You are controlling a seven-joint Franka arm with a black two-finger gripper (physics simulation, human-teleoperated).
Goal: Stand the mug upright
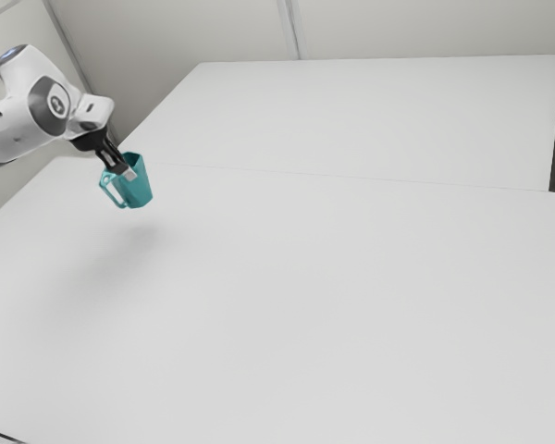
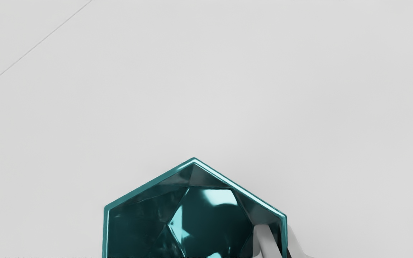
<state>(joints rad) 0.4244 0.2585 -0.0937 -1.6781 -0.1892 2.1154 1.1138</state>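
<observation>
You have the gripper (image 1: 125,172) clamped on the wall of the teal, faceted, glossy mug (image 1: 139,188): in the wrist view one pale finger (image 2: 265,240) reaches inside the rim (image 2: 149,182) and the other lies outside it. The mug hangs above the smooth white surface (image 1: 305,277), its soft shadow lying apart from its base, near the arm's end of the surface. What your coming move turns on is the mug's long axis: it runs close to vertical, mouth up and base below the fingertips, with a slight lean in the exterior view, where the handle (image 1: 110,195) points left. As I judge it, you need to level that lean and lower the base flat before letting go.
</observation>
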